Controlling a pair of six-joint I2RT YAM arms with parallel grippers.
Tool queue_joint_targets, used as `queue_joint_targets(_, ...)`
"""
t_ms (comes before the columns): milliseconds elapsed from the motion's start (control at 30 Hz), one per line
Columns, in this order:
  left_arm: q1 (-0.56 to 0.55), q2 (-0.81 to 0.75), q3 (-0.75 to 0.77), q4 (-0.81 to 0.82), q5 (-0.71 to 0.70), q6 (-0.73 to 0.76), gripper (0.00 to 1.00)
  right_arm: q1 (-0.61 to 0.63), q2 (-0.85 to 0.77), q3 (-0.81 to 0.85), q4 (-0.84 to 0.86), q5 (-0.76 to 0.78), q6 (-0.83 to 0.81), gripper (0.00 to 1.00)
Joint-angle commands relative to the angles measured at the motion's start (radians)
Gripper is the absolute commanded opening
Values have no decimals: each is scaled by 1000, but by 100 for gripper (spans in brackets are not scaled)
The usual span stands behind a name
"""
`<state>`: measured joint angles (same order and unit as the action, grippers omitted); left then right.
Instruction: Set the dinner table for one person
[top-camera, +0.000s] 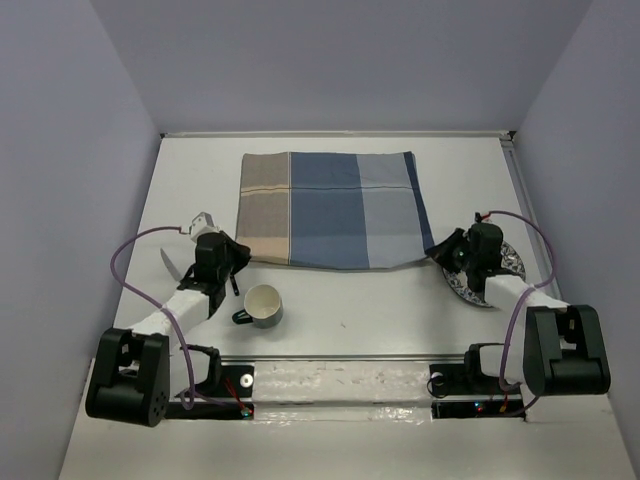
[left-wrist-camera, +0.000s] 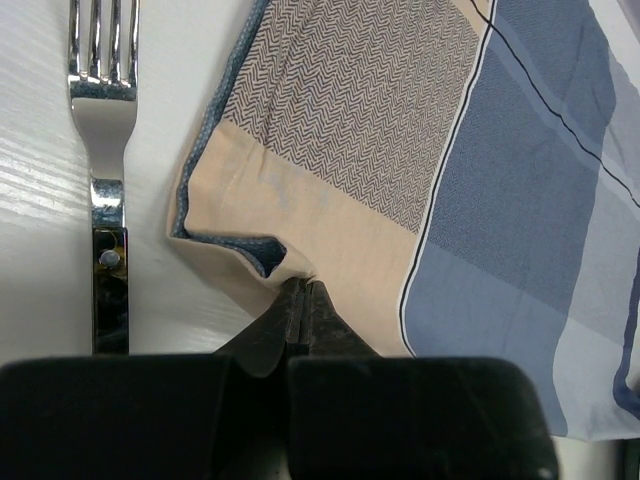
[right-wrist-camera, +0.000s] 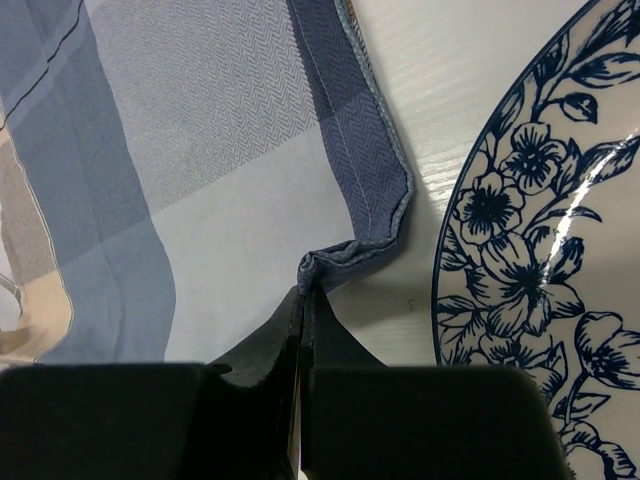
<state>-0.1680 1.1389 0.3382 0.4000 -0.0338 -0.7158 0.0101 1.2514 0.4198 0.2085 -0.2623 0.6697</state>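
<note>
The dinner table (top-camera: 400, 300) is a big white tabletop. On it lies a blue-and-tan striped cloth placemat (top-camera: 330, 210). My left gripper (top-camera: 241, 258) is shut on the mat's near-left tan corner (left-wrist-camera: 285, 262), which is puckered up at the fingertips (left-wrist-camera: 303, 287). My right gripper (top-camera: 443, 250) is shut on the near-right blue corner (right-wrist-camera: 335, 262), bunched in a fold there. A blue-flowered white plate (right-wrist-camera: 540, 250) lies just right of that corner, partly under the right arm (top-camera: 510, 262). A steel fork (left-wrist-camera: 105, 150) lies left of the mat.
A cream cup (top-camera: 264, 305) with a dark handle stands upright near the left arm, in front of the mat. Metal cutlery (top-camera: 166, 262) lies left of the left gripper. Grey walls close in the table on three sides.
</note>
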Motion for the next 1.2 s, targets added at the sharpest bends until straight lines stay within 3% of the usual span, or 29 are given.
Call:
queue_joint_targets(0, 5, -59, -47, 22, -18, 1, 0, 4, -40, -29, -4, 31, 1, 0)
queue_joint_targets(300, 5, -128, -90, 3, -8, 9, 1, 4, -75, -62, -34, -14, 4, 0)
queue_joint_targets(567, 5, -134, -90, 7, 9, 3, 7, 4, -227, -85, -138, 34, -13, 0)
queue_joint_targets(667, 5, -157, -97, 0, 8, 1, 21, 4, -242, -92, -155, 44, -18, 0)
queue_joint_targets(733, 5, -189, -97, -12, 6, -8, 36, 4, -244, -93, -156, 49, -18, 11)
queue_joint_targets(767, 5, -205, -94, -16, 8, -13, 51, 4, -241, -90, -159, 48, -19, 23)
queue_joint_targets(833, 5, -232, -73, -46, 5, -16, 88, 4, -237, -70, -173, 46, -30, 29)
queue_joint_targets(867, 5, -264, -61, -58, 3, -17, 99, 4, -242, -62, -184, 46, -32, 32)
queue_joint_targets(1067, 5, -353, 83, -147, -8, -1, 99, 4, -339, -21, -271, 46, -50, 52)
queue_joint_targets(1167, 5, -383, 152, -181, -14, 18, 99, 4, -377, 7, -310, 49, -59, 54)
